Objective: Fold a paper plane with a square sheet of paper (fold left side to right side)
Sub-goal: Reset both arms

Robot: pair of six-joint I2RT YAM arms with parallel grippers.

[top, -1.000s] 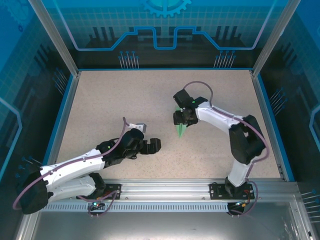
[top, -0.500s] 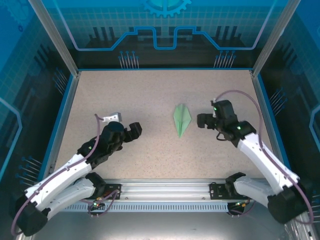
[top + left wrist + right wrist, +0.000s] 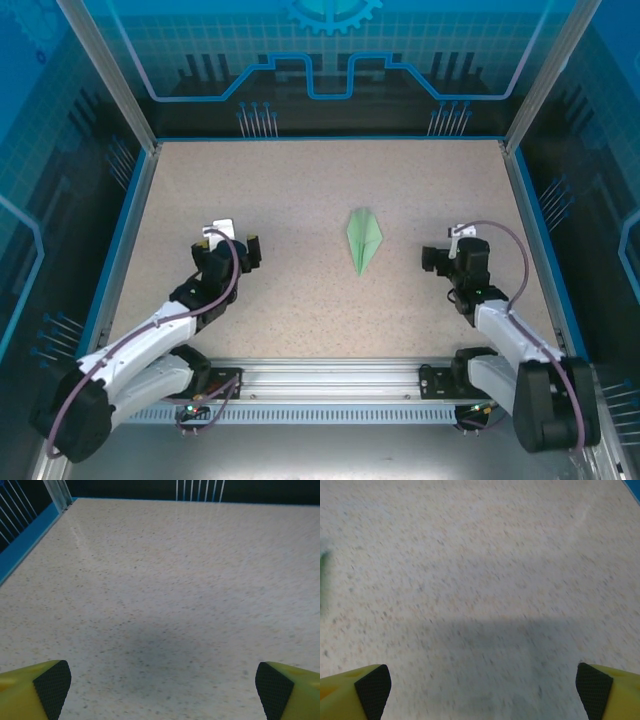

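The plane (image 3: pixel 363 238) is a slim dart of pale mint-green paper, plain and unmarked, lying flat on the speckled table (image 3: pixel 300 190) a little right of its middle. Its sharp tip points toward the near edge, leaning slightly left, and the broader end lies toward the far side. A centre crease runs along its length. Nothing touches it. In the right wrist view, a blurred green smear at the left edge may be part of it.

L arm (image 3: pixel 150 335) sits folded low, elbow by its base. L gripper (image 3: pixel 229 243) faces away from the base, jaws wide apart, black pads (image 3: pixel 51 686) at frame corners. R arm (image 3: pixel 505 328) is tucked likewise. R gripper (image 3: pixel 433 259) aims toward the far side, tilted down, jaws spread wide.
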